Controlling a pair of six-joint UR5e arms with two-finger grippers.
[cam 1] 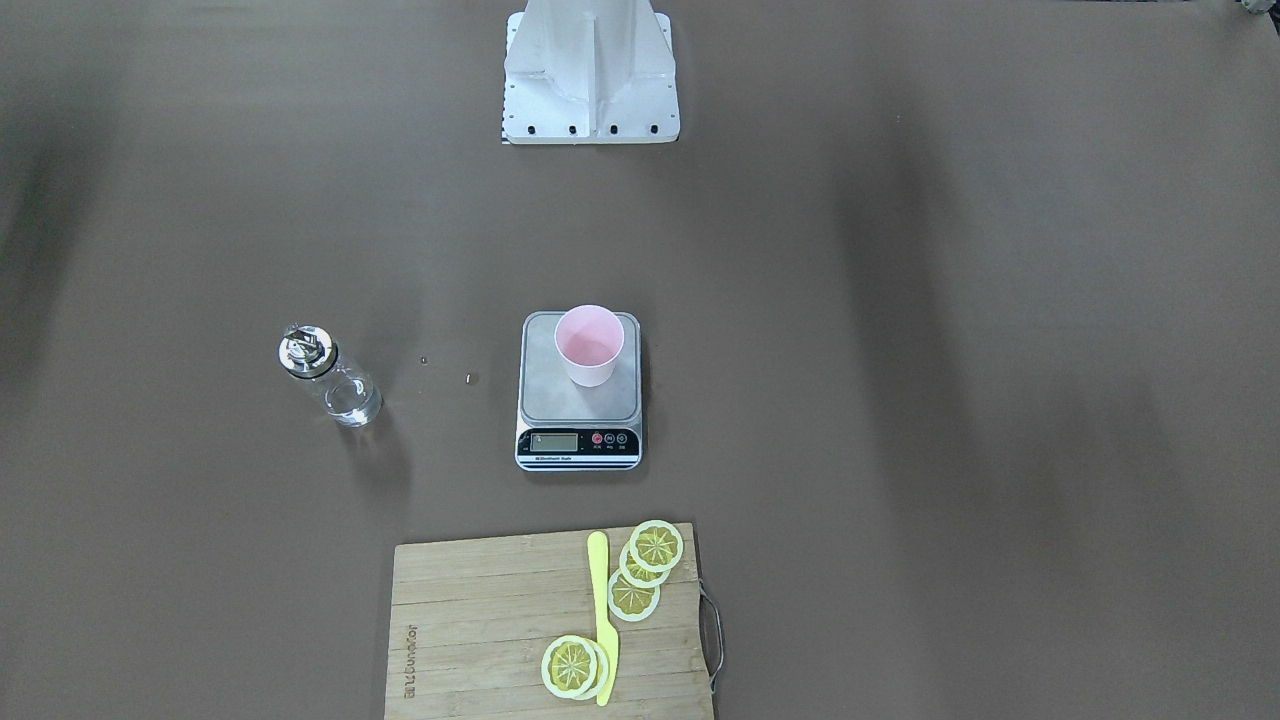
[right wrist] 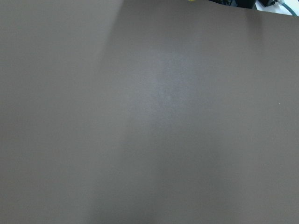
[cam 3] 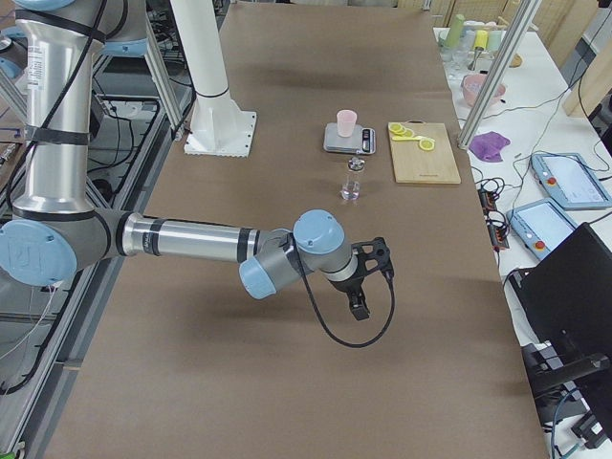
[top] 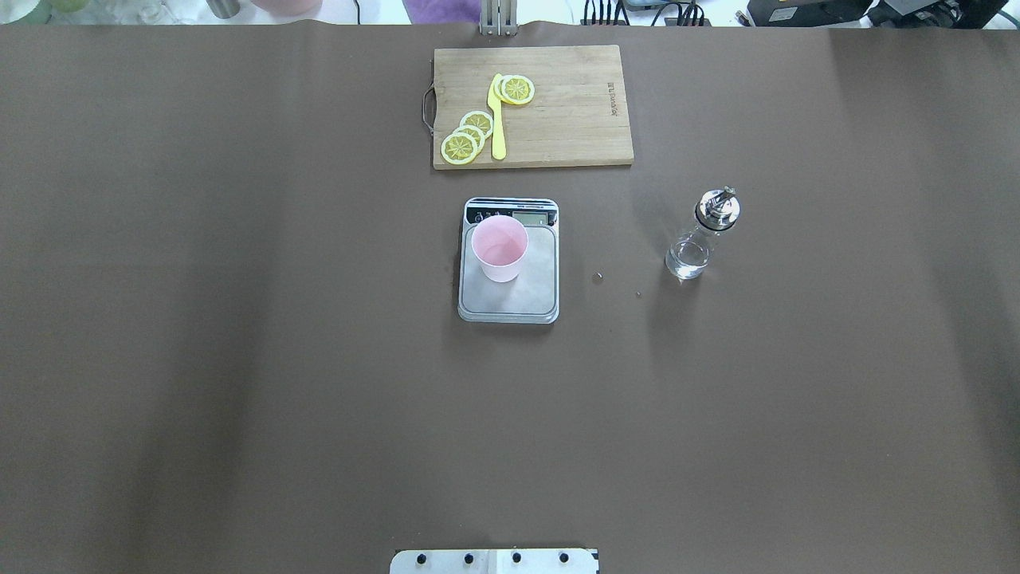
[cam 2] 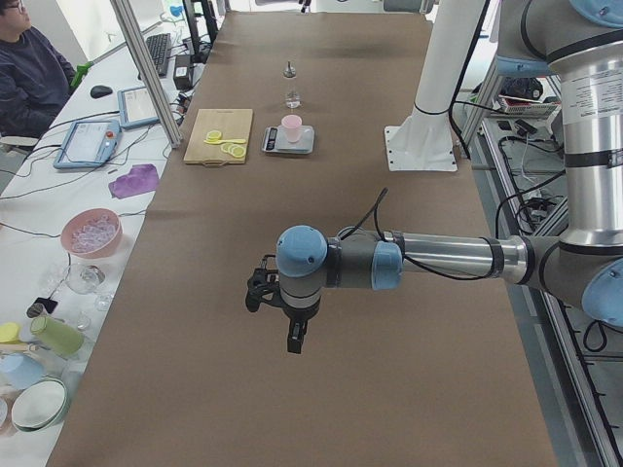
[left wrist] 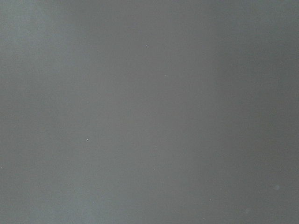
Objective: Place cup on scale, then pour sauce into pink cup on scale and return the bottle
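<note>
pink cup point(top: 500, 249) upright on scale point(top: 510, 301) platform, toward the display end. bottle point(top: 701, 239) upright on the table, right of scale, apart from it. cutting board point(top: 558, 119) just past scale's display end. left gripper point(cam 2: 294, 338) and right gripper point(cam 3: 360, 306) hang over bare table, well apart from scale, cup and bottle; finger spread can't be told, nothing seen in them.

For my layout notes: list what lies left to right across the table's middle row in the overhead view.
scale → small specks → bottle. The cup overlaps the scale, so it is left out.
</note>
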